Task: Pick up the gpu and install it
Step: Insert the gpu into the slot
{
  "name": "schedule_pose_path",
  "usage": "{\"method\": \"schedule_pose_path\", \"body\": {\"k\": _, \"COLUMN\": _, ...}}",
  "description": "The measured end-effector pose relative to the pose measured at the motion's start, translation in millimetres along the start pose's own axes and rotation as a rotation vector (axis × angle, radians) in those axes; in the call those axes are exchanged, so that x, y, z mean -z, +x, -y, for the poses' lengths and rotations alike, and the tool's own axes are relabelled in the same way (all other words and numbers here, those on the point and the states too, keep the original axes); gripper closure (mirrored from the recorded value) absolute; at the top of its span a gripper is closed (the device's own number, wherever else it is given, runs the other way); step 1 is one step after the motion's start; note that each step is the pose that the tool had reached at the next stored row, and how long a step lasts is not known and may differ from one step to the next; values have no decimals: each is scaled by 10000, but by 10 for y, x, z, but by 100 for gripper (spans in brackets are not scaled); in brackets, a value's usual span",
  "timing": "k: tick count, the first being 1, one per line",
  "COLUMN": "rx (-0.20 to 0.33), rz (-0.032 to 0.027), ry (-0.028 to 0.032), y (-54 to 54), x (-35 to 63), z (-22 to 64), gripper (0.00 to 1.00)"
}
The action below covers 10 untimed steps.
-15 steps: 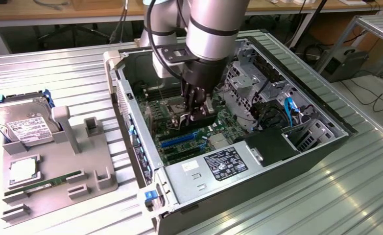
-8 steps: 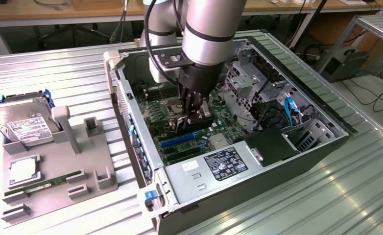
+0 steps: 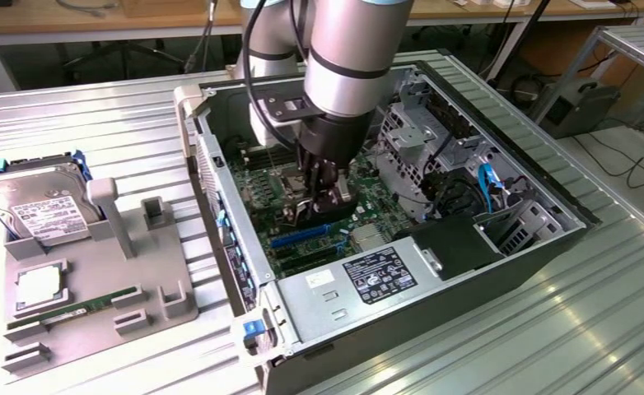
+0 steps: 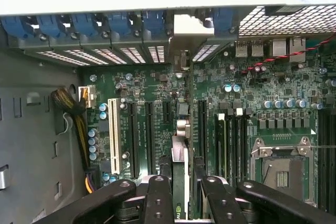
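tool (image 4: 186,203): nearest the wrist cam. Dark fingers (image 4: 157,198) pressed onto both faces of the gpu, pinching it, not spread.
gpu (image 4: 179,174): in the tool, inside the case. Held on edge, long axis parallel to the slots. Judged: so the connector edge faces the board. Seated or just above: cannot tell.
expansion slots (image 4: 149,135): black, run alongside the card. White slot (image 4: 113,135) farther to one side.
motherboard (image 4: 231,77): green, flat on the case floor. CPU socket (image 4: 283,166) beside the memory slots.
rear slot covers (image 4: 105,55): vented, w/ blue latches (image 4: 79,24). One pale opening (image 4: 191,24) in line w/ the card. Judged: bay for its bracket.
case (image 3: 432,329): on its side, open face up, so the arm (image 3: 350,58) gets straight-down access.
fixture (image 3: 151,280): grey, on worktop (image 3: 102,123), ext. view's left, well apart from the tool. Holds hard drive (image 3: 36,202) and memory stick (image 3: 75,309).
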<state>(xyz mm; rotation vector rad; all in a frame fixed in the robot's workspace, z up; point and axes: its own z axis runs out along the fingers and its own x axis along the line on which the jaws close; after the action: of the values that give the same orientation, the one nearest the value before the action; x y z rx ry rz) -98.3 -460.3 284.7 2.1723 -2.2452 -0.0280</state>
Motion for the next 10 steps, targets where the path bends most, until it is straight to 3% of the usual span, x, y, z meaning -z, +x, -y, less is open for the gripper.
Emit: {"method": "schedule_pose_path", "body": {"k": 10, "rx": 3, "rz": 4, "ry": 0, "y": -3, "x": -60, "z": -18, "gripper": 74}}
